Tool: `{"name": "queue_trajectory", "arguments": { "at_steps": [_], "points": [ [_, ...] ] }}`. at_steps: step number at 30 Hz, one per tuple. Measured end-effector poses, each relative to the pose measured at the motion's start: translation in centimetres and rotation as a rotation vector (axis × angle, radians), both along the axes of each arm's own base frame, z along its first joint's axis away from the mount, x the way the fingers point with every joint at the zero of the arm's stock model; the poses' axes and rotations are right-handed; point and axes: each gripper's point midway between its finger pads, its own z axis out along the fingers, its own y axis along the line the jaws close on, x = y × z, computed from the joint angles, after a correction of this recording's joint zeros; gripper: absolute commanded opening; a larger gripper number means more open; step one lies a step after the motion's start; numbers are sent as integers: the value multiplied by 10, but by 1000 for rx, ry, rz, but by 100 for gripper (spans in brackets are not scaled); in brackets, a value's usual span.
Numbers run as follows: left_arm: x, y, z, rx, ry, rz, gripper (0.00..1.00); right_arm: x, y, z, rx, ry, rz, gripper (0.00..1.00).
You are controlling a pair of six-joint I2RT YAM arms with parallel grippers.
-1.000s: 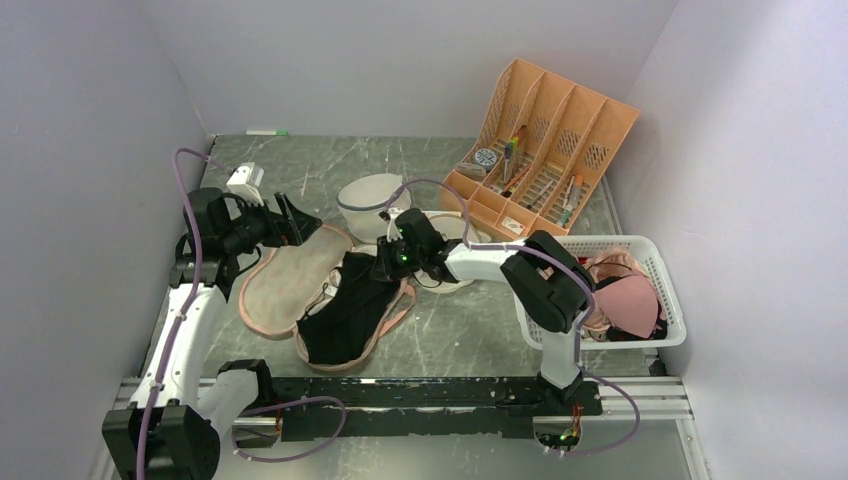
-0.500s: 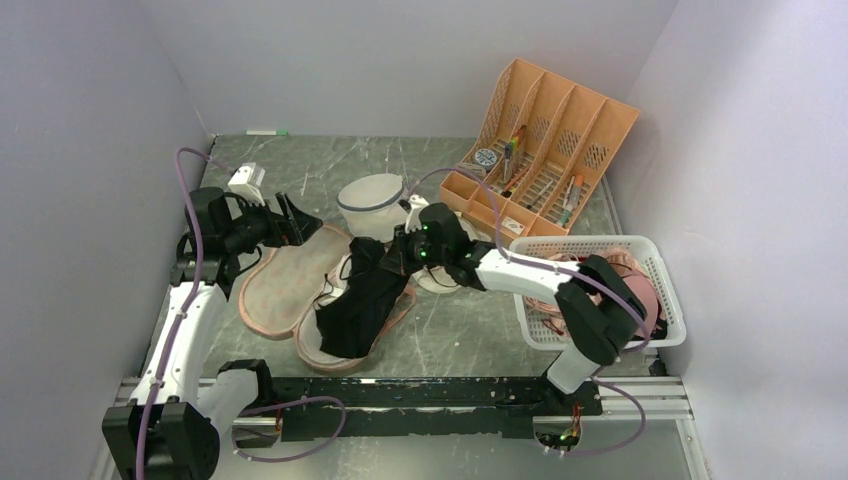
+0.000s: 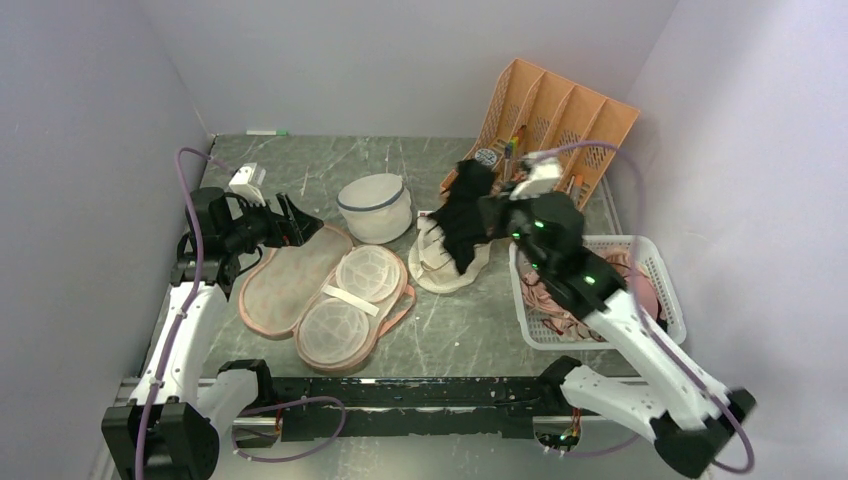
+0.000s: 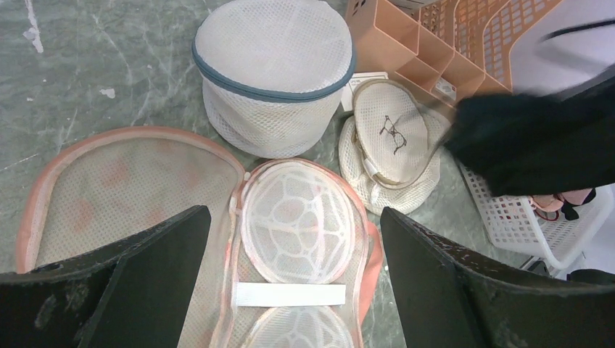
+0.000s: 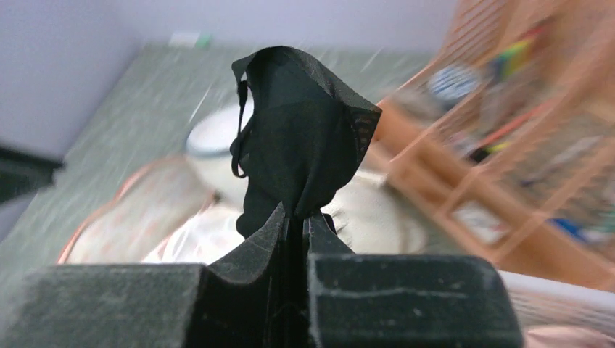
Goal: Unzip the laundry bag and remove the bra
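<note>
Step in hand: zip done, extraction done, judging from the layout; set-down is not yet done.

- Bag (image 3: 285,285) lies splayed flat at 8 o'clock of table (image 3: 460,335) centre, pink edging all round and plain lining up. Its right half shows two white mesh cups (image 3: 368,272) and nothing black.
- Bra (image 3: 463,215) is out of the bag, at 1 o'clock of centre. It hangs bunched from the right gripper (image 3: 497,213), above the cream bag (image 3: 445,268). I cannot tell whether its lowest fold touches that bag.
- Right gripper, wrist view (image 5: 296,217): fingers pressed together, pinching a gathered fold of bra (image 5: 304,130). One thin strap loops loose at the fabric's 9 o'clock side. Background is blurred.
- Left gripper (image 3: 290,222): spread wide and holding nothing, hovering at the bag's 11 o'clock end. Its wrist view (image 4: 290,214) looks down on the cups (image 4: 297,221), with the dome bag (image 4: 272,72) at 12 o'clock and the bra (image 4: 529,138) at 3 o'clock.
- Organiser (image 3: 560,120) stands just beyond the bra at 1 o'clock. Basket (image 3: 600,243) of pink garments sits at 3 o'clock.

Next move, as I read it: carry the bra to the basket of pink garments, lower it until the fabric rests, then part the fingers. Keep the dangling strap off the organiser and the basket rim. Put it in with the pink items.
</note>
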Motion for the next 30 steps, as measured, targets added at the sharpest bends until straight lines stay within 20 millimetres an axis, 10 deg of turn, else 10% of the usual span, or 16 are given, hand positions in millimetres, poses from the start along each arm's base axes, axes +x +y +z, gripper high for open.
{"name": "queue_trajectory", "arguments": {
  "at_steps": [5,11,16,30],
  "points": [
    [-1,0,1,-1,-5,-2,99,-32,-110,101,10,-260,-367,0],
    [-3,-2,5,0,-18,-6,100,-91,-215,136,28,-394,-707,0],
    [-4,-2,7,0,-24,-6,100,-100,-242,96,-20,-342,-863,0],
    [-8,-10,3,2,-5,-33,100,-76,-236,-61,-47,-28,-1255,0]
  ]
}}
